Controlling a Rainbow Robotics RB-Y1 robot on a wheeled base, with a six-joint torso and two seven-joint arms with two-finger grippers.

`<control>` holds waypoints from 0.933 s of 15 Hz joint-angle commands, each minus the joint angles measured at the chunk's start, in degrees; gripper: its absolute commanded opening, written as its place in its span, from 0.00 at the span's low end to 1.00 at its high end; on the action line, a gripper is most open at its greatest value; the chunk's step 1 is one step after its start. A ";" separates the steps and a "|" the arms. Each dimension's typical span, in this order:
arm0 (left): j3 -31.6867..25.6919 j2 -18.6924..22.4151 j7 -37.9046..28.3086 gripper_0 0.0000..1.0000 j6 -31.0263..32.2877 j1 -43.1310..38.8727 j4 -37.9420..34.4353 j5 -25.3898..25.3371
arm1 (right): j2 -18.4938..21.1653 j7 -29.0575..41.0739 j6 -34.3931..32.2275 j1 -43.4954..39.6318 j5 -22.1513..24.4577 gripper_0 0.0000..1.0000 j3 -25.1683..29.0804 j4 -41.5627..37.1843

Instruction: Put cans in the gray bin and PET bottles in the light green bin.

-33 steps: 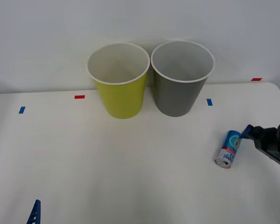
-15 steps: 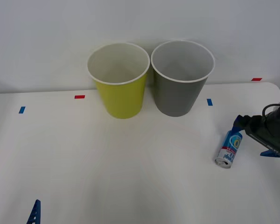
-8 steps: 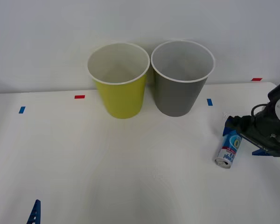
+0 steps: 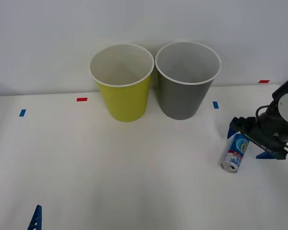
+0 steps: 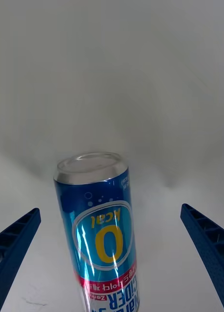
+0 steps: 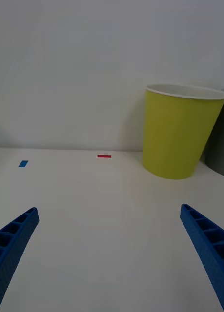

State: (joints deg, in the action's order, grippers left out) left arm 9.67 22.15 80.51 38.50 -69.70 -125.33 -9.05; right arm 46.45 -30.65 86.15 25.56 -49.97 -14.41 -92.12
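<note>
Blue can (image 4: 234, 152), silver top, red-white label band, lies on its side at right of front frame; right gripper (image 4: 249, 138) spread wide around its far end, gripping nothing. Left gripper (image 6: 112, 258) open, empty.

one can (image 4: 234, 153), one gray bin (image 4: 186, 80), one light green bin (image 4: 123, 83), four tape marks (image 4: 81, 99)

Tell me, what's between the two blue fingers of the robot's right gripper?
The blue can lies on the white table between the open right gripper's fingers, untouched, as the right wrist view shows.
</note>
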 commanded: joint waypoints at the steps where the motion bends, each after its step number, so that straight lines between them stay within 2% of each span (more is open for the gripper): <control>1: 0.00 0.00 0.00 1.00 0.00 0.00 0.00 0.00 | -0.05 -0.20 1.12 0.72 -0.13 1.00 0.00 1.51; 3: 0.00 0.00 0.00 1.00 0.00 0.00 0.00 0.00 | -0.05 -0.38 1.21 0.81 -0.48 1.00 -0.35 1.51; 5: 0.00 0.00 0.00 1.00 0.00 0.00 0.00 0.00 | -0.05 -0.55 1.21 2.30 0.49 1.00 -3.25 1.60; 14: 0.00 0.00 0.00 1.00 0.00 0.00 0.00 0.00 | -0.66 -4.33 1.12 3.00 2.60 1.00 -3.78 4.50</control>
State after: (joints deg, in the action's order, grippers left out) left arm 9.67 22.15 80.51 38.50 -69.70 -125.33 -9.05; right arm 46.22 -34.55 87.28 28.55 -47.50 -18.14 -87.78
